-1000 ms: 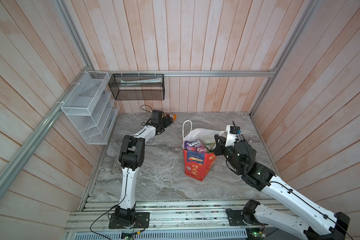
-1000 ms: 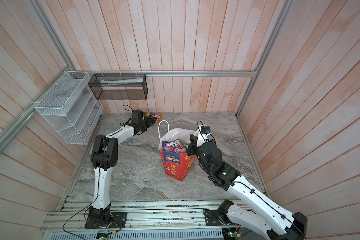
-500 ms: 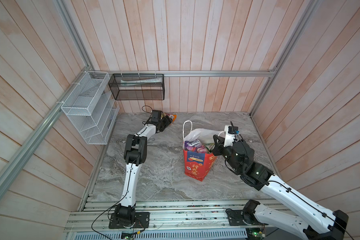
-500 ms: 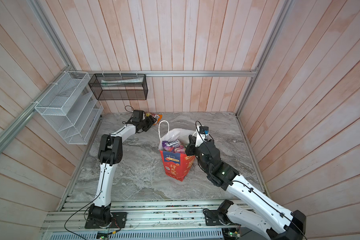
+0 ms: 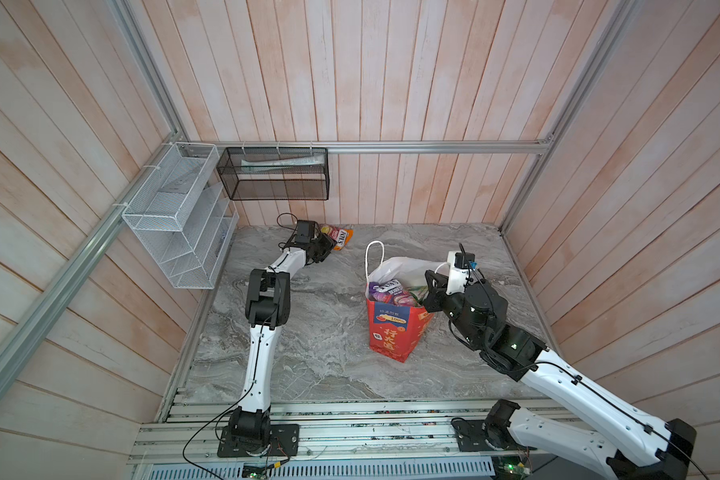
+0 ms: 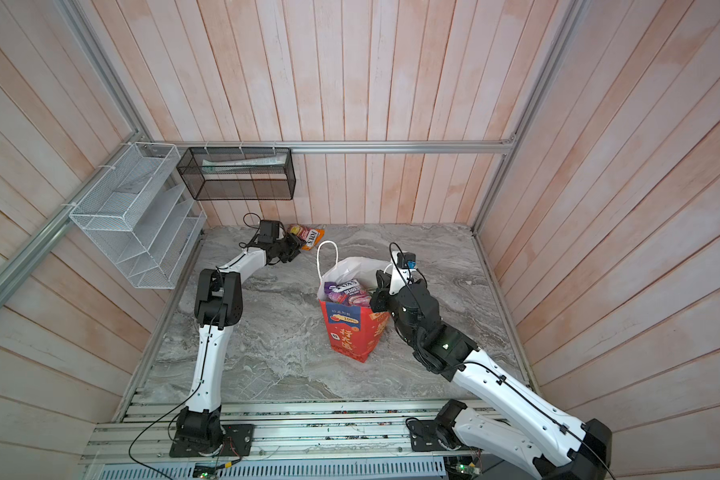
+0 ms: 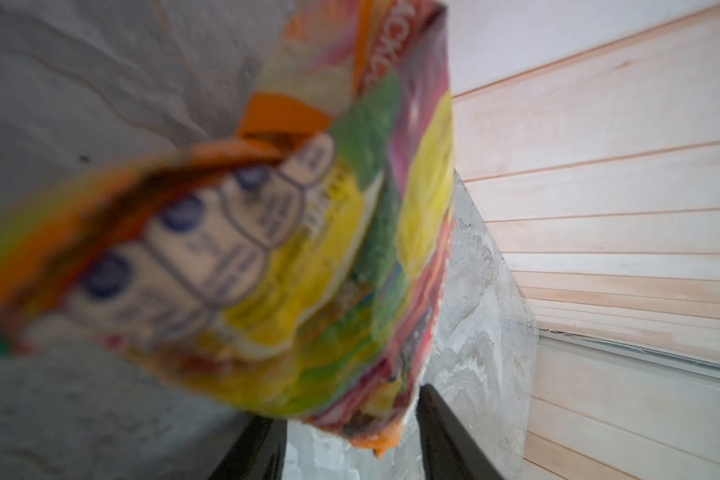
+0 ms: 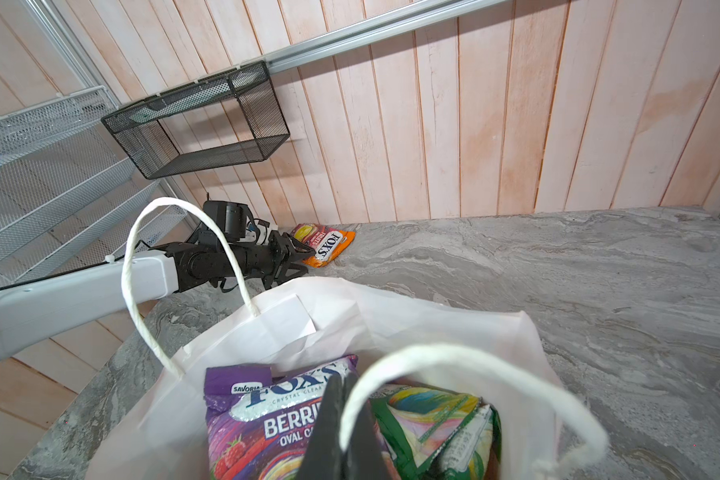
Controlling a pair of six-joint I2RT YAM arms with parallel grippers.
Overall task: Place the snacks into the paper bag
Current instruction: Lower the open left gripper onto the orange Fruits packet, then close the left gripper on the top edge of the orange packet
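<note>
— Where are we with the snacks?

— We're on the pick of the last loose one, as far as we can see. The orange packet (image 5: 341, 237) lies on the counter (image 5: 308, 365) at the foot of the back wall (image 5: 391, 187), well apart from the paper bag (image 5: 391, 332). The bag stands upright mid-counter with a purple packet (image 8: 267, 415) and a green packet (image 8: 425, 424) already inside.

— And our fingers?

— Our left fingers (image 7: 254, 449) stand apart with the packet's near end between them, not yet clamped. Our right fingers (image 8: 341, 415) are closed at the bag's mouth. We cannot tell whether they pinch its rim.

— What next?

— We judge that we should close on that end, lift it clear of the counter, then carry it across to the open mouth.

— Anything different from a second ago?

— Little. Packet, bag and right arm sit where they were, and our left gripper is slightly lower and half closed.
</note>
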